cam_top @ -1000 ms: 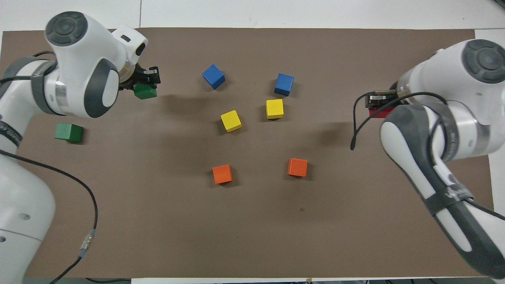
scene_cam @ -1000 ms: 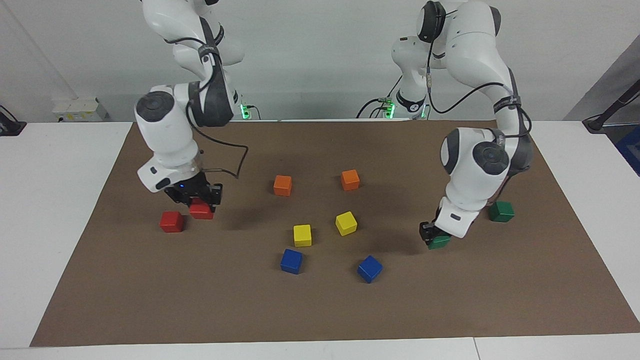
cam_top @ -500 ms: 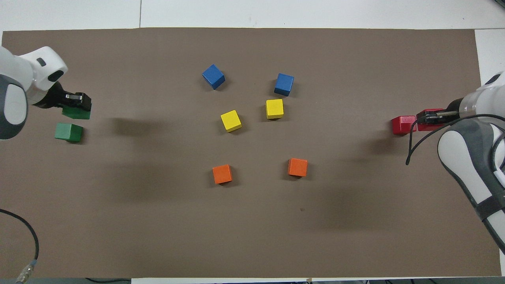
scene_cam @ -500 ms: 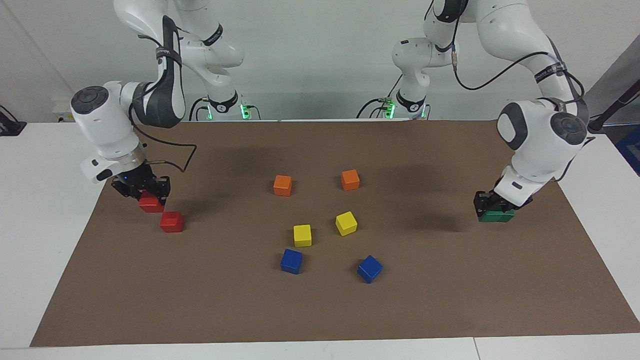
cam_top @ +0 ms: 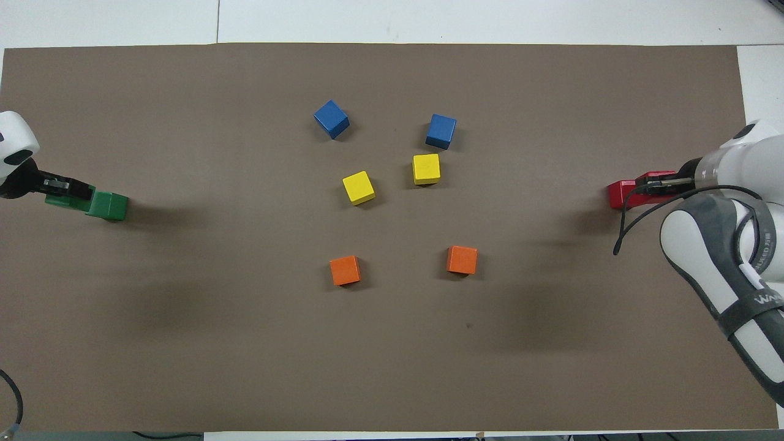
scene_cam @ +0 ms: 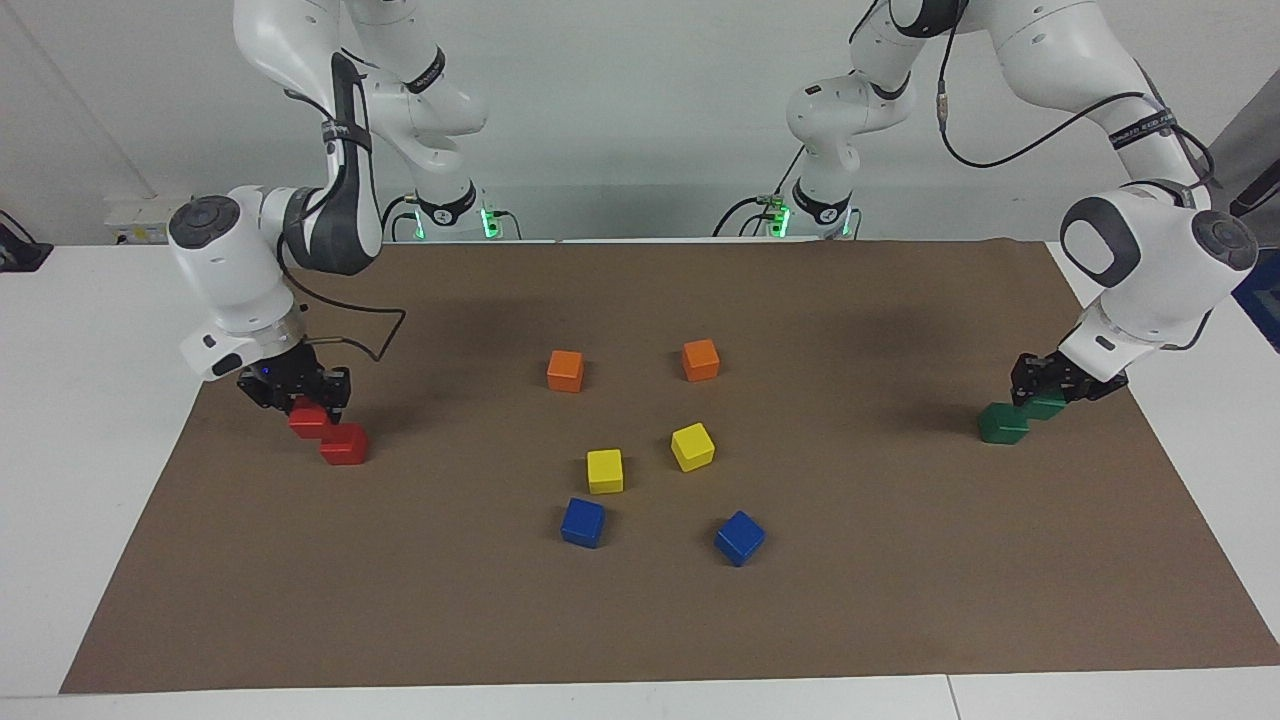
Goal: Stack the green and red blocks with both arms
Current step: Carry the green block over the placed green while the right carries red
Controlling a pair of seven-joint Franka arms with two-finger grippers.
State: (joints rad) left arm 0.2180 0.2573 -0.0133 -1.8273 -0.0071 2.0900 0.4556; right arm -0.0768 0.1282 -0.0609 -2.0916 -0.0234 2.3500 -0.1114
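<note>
We see the left gripper (scene_cam: 1043, 392) jaws closed on a green cube (scene_cam: 1046, 406) beside the second green cube (scene_cam: 1003, 424); right gripper (scene_cam: 303, 400) jaws clamp a red cube (scene_cam: 308, 421) beside the second red cube (scene_cam: 345, 444).

You have open mat (cam_top: 245, 343) across the whole strip nearest the robots. The middle is crowded: two orange cubes (cam_top: 345, 270) sit nearest the robots, two yellow cubes (cam_top: 358, 187) past them at 12 o'clock, two blue cubes (cam_top: 331, 119) farther still, with narrow lanes between. At the left arm's end, the left gripper (scene_cam: 1040, 385) holds one green cube (scene_cam: 1046, 406) just beside the resting green cube (scene_cam: 1003, 423). At the right arm's end, the right gripper (scene_cam: 296, 391) holds one red cube (scene_cam: 309, 420) close above the resting red cube (scene_cam: 344, 443).
</note>
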